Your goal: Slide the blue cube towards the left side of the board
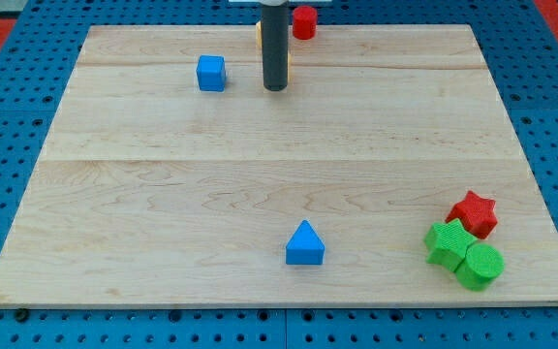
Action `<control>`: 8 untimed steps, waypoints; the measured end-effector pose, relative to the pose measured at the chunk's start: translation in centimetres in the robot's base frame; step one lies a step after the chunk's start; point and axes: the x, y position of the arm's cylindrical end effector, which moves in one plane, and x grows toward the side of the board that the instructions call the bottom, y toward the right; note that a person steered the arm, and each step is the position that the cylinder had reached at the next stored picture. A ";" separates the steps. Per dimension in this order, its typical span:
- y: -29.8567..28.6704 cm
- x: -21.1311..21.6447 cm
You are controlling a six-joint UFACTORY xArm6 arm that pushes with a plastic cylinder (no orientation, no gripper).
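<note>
The blue cube point(211, 73) sits on the wooden board point(260, 174) near the view's top, left of centre. My tip point(275, 87) is at the end of the dark rod, a short way to the cube's right and apart from it. A yellow-orange block point(260, 37) is mostly hidden behind the rod; its shape cannot be made out.
A red cylinder point(304, 21) stands at the board's top edge, right of the rod. A blue triangular block point(304, 243) lies near the bottom centre. At the bottom right are a red star point(474, 214), a green star point(449, 242) and a green cylinder point(480, 265), close together.
</note>
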 end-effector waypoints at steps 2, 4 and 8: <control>-2.7 -4.7; -1.9 -4.2; -1.1 -0.2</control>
